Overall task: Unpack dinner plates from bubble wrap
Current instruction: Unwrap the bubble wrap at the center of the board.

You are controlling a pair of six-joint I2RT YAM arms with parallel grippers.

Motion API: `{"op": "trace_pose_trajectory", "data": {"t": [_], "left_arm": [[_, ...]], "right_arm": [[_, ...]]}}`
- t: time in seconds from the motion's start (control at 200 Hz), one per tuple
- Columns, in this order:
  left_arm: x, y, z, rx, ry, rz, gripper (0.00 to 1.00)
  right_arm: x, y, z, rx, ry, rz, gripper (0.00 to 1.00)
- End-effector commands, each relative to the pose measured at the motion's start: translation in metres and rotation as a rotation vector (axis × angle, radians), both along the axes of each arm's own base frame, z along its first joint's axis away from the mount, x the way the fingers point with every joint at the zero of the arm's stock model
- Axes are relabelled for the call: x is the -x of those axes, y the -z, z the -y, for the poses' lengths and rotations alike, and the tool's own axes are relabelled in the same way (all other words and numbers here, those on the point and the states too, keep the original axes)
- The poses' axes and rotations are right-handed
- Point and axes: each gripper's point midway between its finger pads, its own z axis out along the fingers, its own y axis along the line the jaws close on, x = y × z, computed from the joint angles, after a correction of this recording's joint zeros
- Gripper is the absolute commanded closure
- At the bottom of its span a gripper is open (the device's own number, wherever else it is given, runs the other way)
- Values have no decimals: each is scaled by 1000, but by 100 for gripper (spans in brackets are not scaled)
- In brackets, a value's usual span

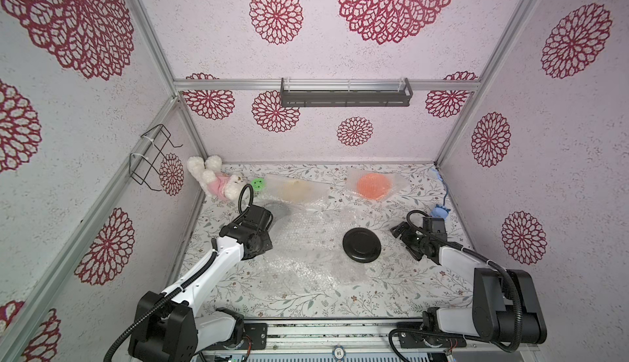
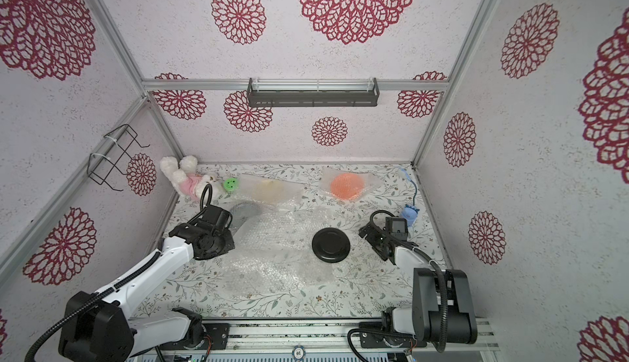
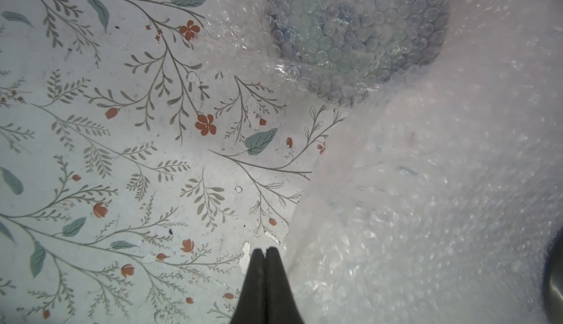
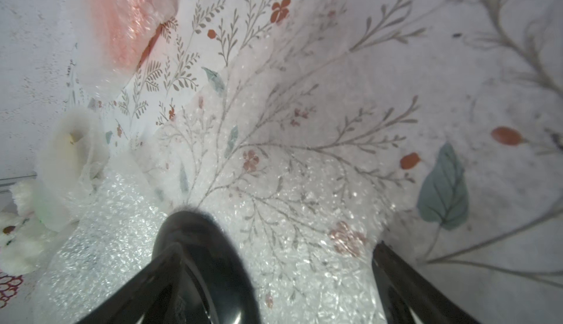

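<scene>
1. The black plate point(image 1: 361, 244) is out, sitting bare on loose bubble wrap point(image 1: 299, 241) mid-table. The orange plate point(image 1: 373, 186) and cream plate point(image 1: 295, 190) lie wrapped at the back, and the blue-green plate point(image 3: 356, 33) lies wrapped by the left arm.
2. Left gripper point(image 3: 266, 251) is pinched closed on nothing, just beside the wrap's edge. Right gripper point(image 4: 280, 244) is spread wide next to the black plate.
3. Floral tabletop point(image 1: 391, 295), pale walls point(image 1: 340, 54) with red rosettes, and a dark shelf point(image 1: 345, 96) on the back wall.
4. Only writing I can spot is a round tag point(image 1: 338, 353) at the front that reads 10.
</scene>
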Motion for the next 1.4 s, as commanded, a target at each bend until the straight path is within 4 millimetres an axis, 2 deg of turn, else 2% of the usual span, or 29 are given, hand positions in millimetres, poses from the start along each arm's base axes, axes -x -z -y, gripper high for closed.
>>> {"op": "trace_pose_trajectory", "data": {"t": [0.0,0.085,0.2,0.275,0.335,0.435,0.49,0.57,0.665,0.7,0.856,1.076,1.256,1.396], "left_arm": [[-3,-9,-11,18,-41,40,100],[-7,-11,-5,83,-41,67,100],[-6,-18,-10,80,-58,78,100],[-6,-24,-9,105,-60,100,100],[-6,-28,-8,126,-65,117,100],[-5,-31,-14,133,-94,129,100],[-5,-31,-17,142,-111,133,100],[-3,-30,-22,146,-130,134,100],[-1,-30,-27,145,-146,131,100],[-1,-31,-29,146,-150,135,100],[-2,-32,-30,160,-154,140,100],[-4,-28,-33,161,-174,138,100],[-6,-26,-36,171,-199,143,100],[-3,-33,-43,165,-225,161,100]], "right_arm": [[36,22,24,122,45,-167,2],[36,16,28,144,42,-163,2],[33,5,29,171,18,-139,5],[26,-11,13,150,-61,-62,10],[21,-24,-9,136,-153,-6,12],[20,-32,-34,172,-244,-9,14],[18,-32,-48,161,-283,5,19],[20,-22,-64,99,-315,-7,34],[24,-8,-72,67,-323,-42,73],[25,-3,-72,58,-313,-44,84],[30,12,-82,20,-319,-86,99],[41,32,-48,172,-179,-232,98],[45,50,-52,148,-185,-276,98],[45,52,-32,170,-112,-319,98]]}}
